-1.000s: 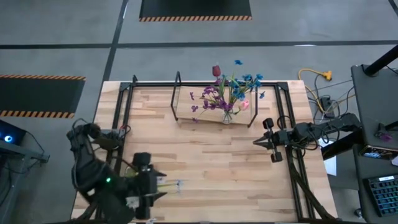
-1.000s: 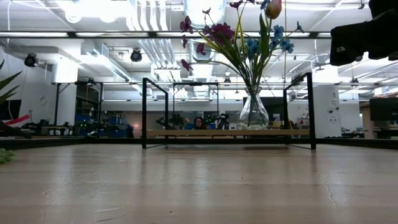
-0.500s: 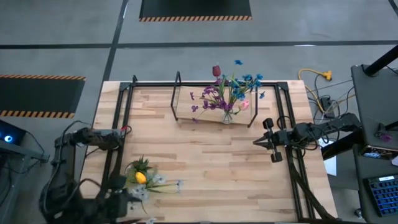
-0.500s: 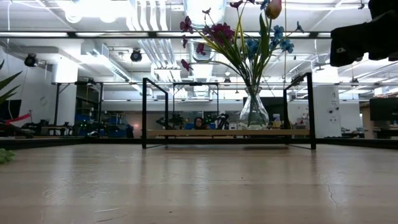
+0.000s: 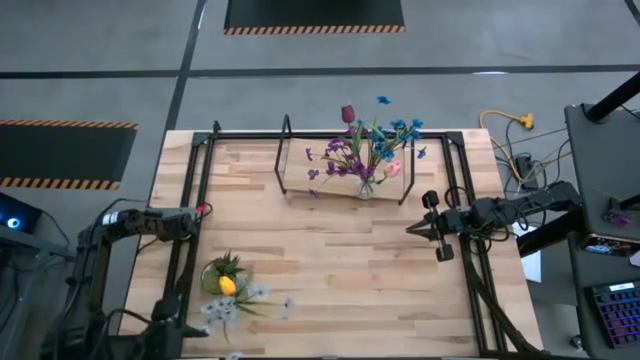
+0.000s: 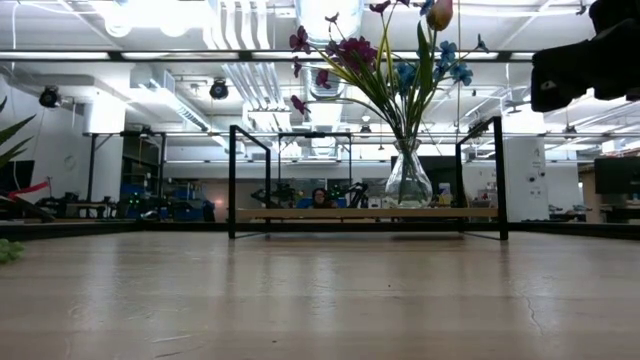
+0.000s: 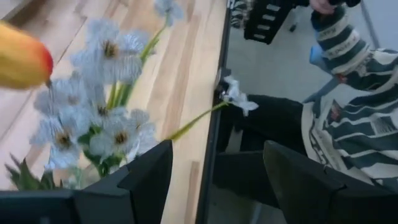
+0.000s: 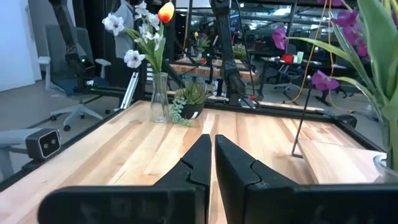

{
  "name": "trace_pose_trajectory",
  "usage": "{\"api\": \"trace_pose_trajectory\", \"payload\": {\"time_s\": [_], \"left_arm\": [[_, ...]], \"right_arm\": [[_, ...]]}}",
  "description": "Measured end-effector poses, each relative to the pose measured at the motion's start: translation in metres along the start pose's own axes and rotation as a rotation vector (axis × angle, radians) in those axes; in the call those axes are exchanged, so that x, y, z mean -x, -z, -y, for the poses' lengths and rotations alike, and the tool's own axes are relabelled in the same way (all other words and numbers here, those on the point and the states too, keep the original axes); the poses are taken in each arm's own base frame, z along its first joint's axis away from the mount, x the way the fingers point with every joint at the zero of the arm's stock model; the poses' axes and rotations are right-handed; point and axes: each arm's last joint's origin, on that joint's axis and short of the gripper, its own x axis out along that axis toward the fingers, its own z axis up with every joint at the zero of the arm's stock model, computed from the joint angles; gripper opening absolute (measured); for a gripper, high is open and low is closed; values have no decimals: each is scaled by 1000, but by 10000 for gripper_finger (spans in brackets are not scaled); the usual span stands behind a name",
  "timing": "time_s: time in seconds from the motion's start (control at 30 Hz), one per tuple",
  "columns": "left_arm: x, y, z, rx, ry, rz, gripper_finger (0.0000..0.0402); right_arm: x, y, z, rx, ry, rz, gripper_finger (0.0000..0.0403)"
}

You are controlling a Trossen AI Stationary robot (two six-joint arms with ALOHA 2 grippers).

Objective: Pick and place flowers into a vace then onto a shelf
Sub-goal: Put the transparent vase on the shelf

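Note:
The shelf (image 5: 345,170) stands at the table's far middle, and its board (image 6: 365,213) carries the clear round vase (image 6: 408,182). Purple, blue, pink and dark red flowers (image 6: 385,60) stick up out of that vase. Near the left front, a narrow clear vase (image 8: 159,96) holds white flowers and a yellow bud (image 5: 228,288). My left gripper (image 7: 217,152) hangs open at the near left corner (image 5: 168,322), beside those white flowers, with nothing between its fingers. My right gripper (image 5: 415,228) is shut and level at the right, holding nothing.
A squat green potted plant (image 8: 189,99) stands beside the narrow vase. Black frame rails (image 5: 195,200) run along the table's left and right sides. A person in a striped sleeve (image 7: 348,68) is just past the table edge by my left gripper. Bare wood lies mid-table (image 5: 330,260).
My left gripper has swung from above the white flowers toward the table's near left corner, sinking a little and rolling. This has uncovered the narrow vase with the white flowers and yellow bud.

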Motion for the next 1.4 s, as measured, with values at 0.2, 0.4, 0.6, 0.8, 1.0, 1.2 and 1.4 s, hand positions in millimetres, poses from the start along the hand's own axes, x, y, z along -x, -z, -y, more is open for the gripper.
{"api": "trace_pose_trajectory", "payload": {"time_s": [0.2,0.4,0.6,0.8,1.0,1.2,1.4], "left_arm": [[-6,9,1,22,-9,-57,235],[-11,14,9,105,47,-58,235],[-28,30,12,109,40,-60,235],[-60,66,1,112,-59,-121,235],[-92,103,-19,203,-172,-209,235],[-106,118,-35,139,-233,-165,235],[-120,132,-51,28,-280,-112,235]], "right_arm": [[0,1,0,-17,0,-9,13],[0,1,0,-20,0,-9,13],[0,1,0,-16,1,-9,13],[0,1,0,-13,1,-9,13],[0,2,0,-14,0,-24,13],[0,2,0,-39,0,-24,13],[0,2,0,-42,0,-24,13]]}}
